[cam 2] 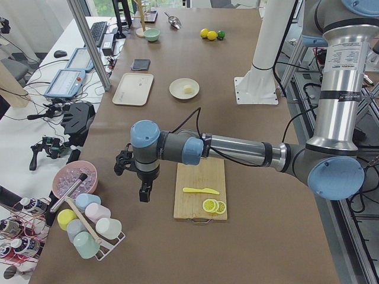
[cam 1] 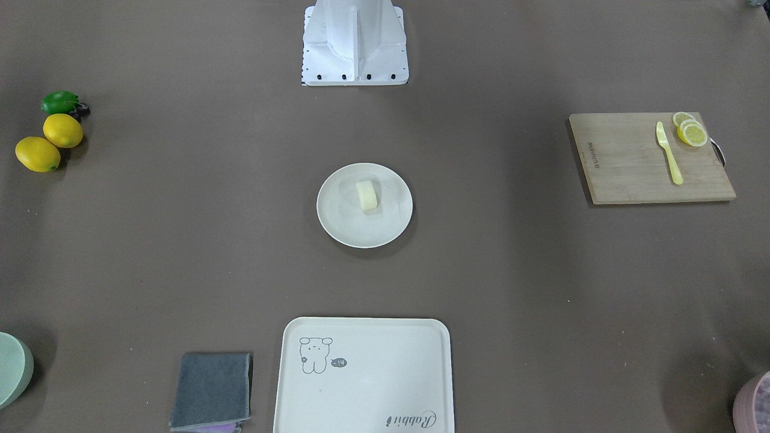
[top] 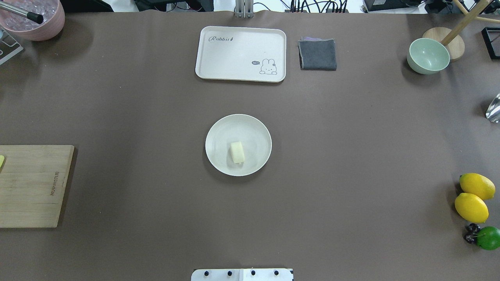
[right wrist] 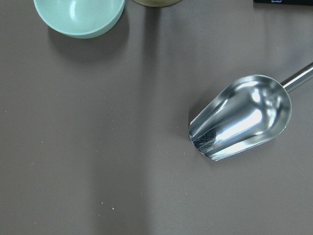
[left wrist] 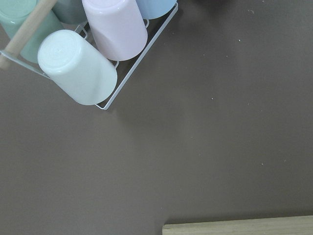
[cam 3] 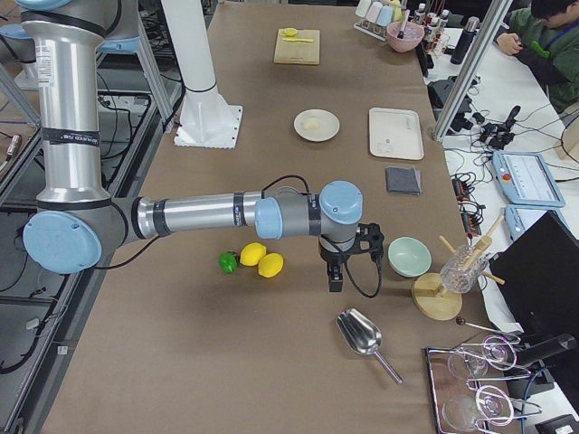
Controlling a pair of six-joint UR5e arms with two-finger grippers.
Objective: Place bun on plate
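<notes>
Pointing down: left gripper (cam 2: 144,193) beside board (cam 2: 200,177); right gripper (cam 3: 335,279) near lemons (cam 3: 262,259)

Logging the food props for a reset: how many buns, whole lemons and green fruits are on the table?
bun: 1
whole lemons: 2
green fruit: 1
Total: 4
</notes>
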